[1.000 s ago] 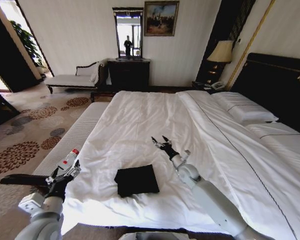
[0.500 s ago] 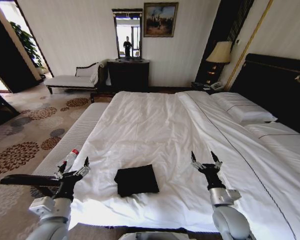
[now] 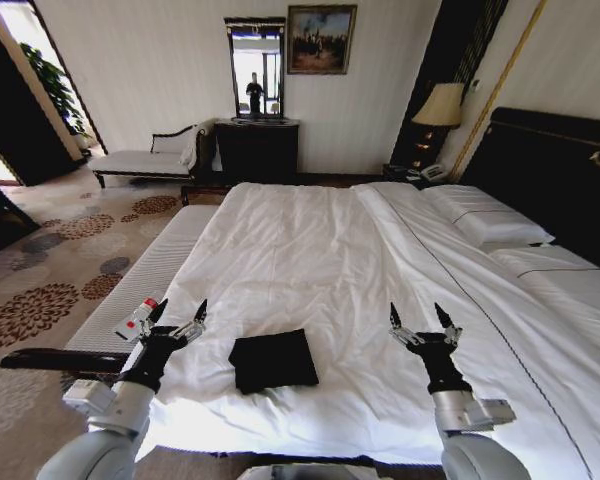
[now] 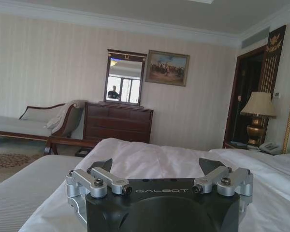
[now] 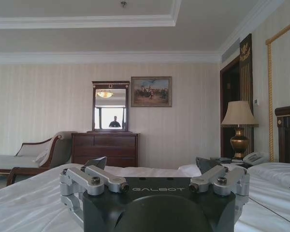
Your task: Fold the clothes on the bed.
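Lying folded into a near-square near the foot of the bed (image 3: 310, 240), the shirt (image 3: 272, 360) sits between your two tools. The left tool (image 3: 177, 318) is nearer, just beside its left edge; the right tool (image 3: 420, 318) stands farther off. Both are spread wide, holding nothing.
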